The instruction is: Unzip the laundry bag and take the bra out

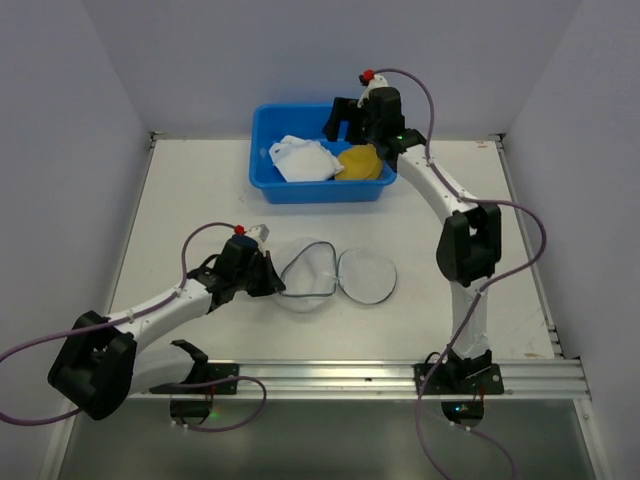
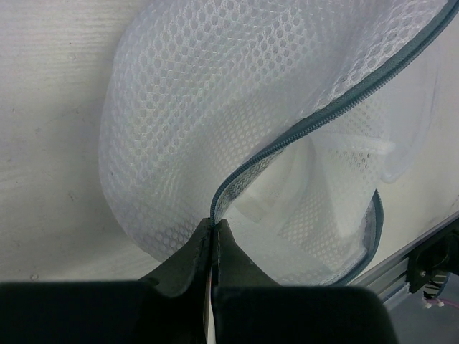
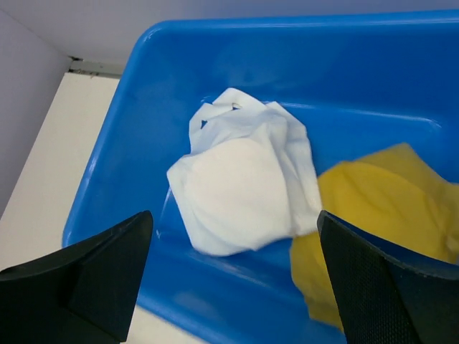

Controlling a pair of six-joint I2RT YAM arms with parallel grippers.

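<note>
The white mesh laundry bag (image 1: 318,278) lies unzipped on the table, its two round halves spread side by side. My left gripper (image 1: 274,281) is shut on its grey zip rim at the left half. In the left wrist view the fingers (image 2: 214,223) pinch the zip (image 2: 323,118), with the mesh (image 2: 208,107) domed beyond; nothing solid shows inside. A white bra (image 1: 300,158) lies in the blue tub (image 1: 320,191). My right gripper (image 1: 345,122) hovers open and empty over it. In the right wrist view the bra (image 3: 240,183) lies between and below the open fingers (image 3: 234,215).
A yellow garment (image 1: 360,162) lies beside the bra in the tub, at its right (image 3: 380,208). The tub's wall (image 3: 215,43) rises behind them. The aluminium rail (image 1: 400,378) runs along the near table edge. White walls enclose the table on three sides.
</note>
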